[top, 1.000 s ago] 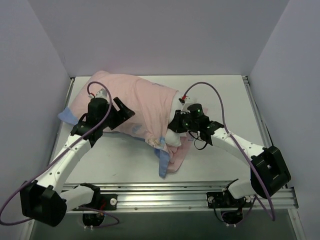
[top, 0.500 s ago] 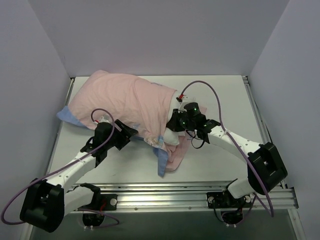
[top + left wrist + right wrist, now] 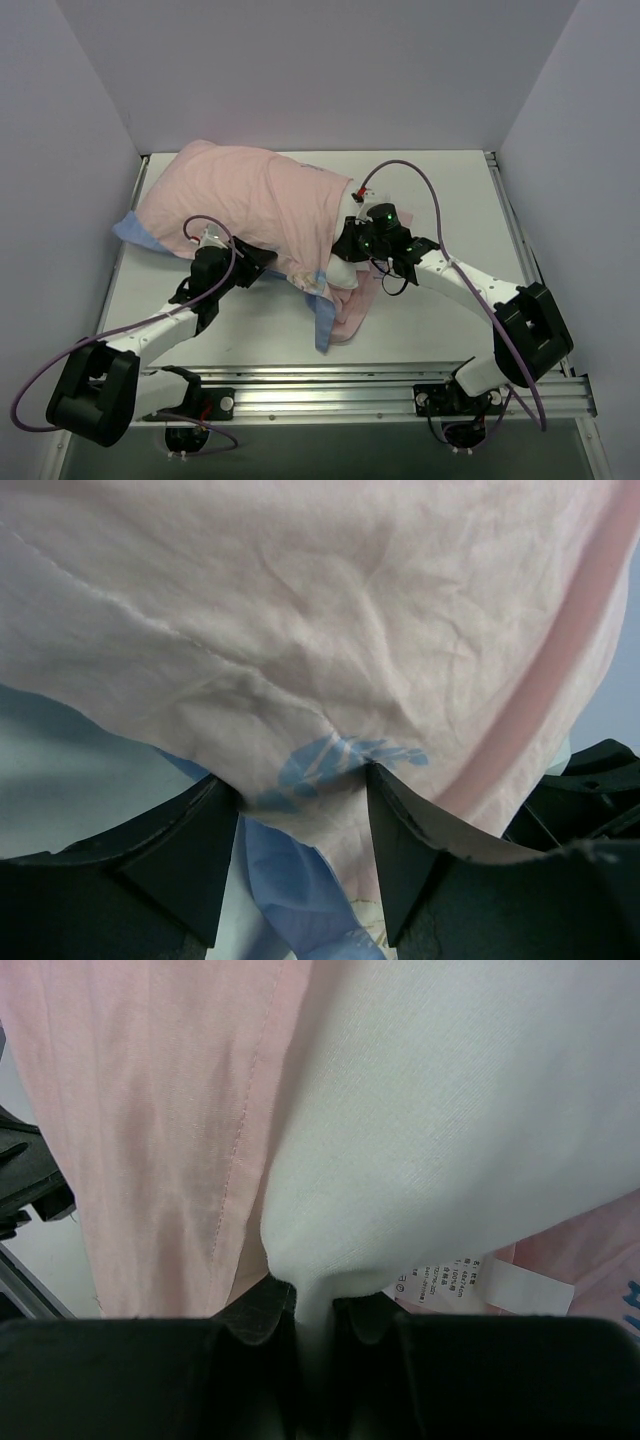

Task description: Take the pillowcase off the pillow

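The pillowcase (image 3: 250,195) is inside out, pale pink, and still covers most of the pillow at the back left. A white pillow corner (image 3: 344,274) sticks out of its right opening. My right gripper (image 3: 346,250) is shut on that corner; in the right wrist view the fingers (image 3: 262,1312) pinch white pillow fabric (image 3: 450,1110) beside the pink pillowcase hem (image 3: 160,1110). My left gripper (image 3: 262,263) is open at the pillowcase's near edge. In the left wrist view its jaws (image 3: 300,792) straddle pink fabric (image 3: 350,630) with a blue print showing through.
A loose pink and blue fold of pillowcase (image 3: 335,318) trails toward the table's front. A blue corner (image 3: 128,229) pokes out at the far left by the wall. A white care label (image 3: 455,1278) hangs by the right fingers. Metal rail (image 3: 330,385) along the near edge.
My left gripper has come down off the top of the pillow to its near edge and pushed in at the pillowcase's lower hem. The right gripper has kept its hold, barely moving.
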Tool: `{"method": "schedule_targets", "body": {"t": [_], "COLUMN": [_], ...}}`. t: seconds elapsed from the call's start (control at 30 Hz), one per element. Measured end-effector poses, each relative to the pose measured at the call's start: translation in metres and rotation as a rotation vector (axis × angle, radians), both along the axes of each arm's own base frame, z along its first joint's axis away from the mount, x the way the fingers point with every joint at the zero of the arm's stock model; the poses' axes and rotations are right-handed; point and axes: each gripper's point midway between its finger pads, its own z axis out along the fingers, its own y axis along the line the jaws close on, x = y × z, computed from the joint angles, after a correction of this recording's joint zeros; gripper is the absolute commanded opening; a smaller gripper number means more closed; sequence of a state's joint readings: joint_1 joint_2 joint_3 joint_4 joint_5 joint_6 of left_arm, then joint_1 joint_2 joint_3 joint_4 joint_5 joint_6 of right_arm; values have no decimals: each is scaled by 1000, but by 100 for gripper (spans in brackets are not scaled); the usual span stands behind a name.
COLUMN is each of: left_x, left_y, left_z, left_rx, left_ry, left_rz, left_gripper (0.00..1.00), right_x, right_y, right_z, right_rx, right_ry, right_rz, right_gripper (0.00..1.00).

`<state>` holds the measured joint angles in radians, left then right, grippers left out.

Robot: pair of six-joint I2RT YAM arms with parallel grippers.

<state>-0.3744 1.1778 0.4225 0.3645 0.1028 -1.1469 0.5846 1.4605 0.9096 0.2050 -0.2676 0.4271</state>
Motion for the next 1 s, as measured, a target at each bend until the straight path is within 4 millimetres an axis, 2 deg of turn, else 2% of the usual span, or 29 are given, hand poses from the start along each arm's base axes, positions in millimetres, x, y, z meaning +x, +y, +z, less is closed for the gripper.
{"method": "schedule_targets", "body": {"t": [0.03, 0.13, 0.17, 0.27, 0.47, 0.57, 0.67, 0.73, 0.87, 1.0], "left_x": [1, 5, 6, 6, 11, 22, 30, 34, 44, 53], "left_y": [0, -1, -2, -1, 13, 44, 82, 99, 119, 129], "left_z": [-1, -2, -3, -5, -1, 10, 18, 24, 34, 40], "left_rx": [1, 0, 1, 6, 54, 89, 132, 154, 190, 224], "left_ry": [-2, -9, -10, -8, -15, -33, -40, -38, -31, -14], "left_rz": [1, 1, 2, 3, 40, 146, 289, 356, 450, 493], "left_gripper": [59, 45, 28, 4, 2, 2, 2, 2, 2, 2], "right_x": [0, 0, 0, 0, 1, 4, 4, -1, -12, -24], "right_y": [0, 0, 0, 0, -7, -23, -55, -72, -105, -132], "right_z": [0, 0, 0, 0, 3, 16, 38, 54, 99, 126], "right_rx": [0, 1, 1, 1, 5, 28, 47, 65, 123, 148], "right_ry": [0, 1, 1, 2, 8, 6, 0, -2, -28, -38], "right_rz": [0, -1, -1, -1, -12, -33, -80, -97, -122, -146], "right_gripper": [0, 0, 0, 0, 0, 0, 0, 0, 0, 0]}}
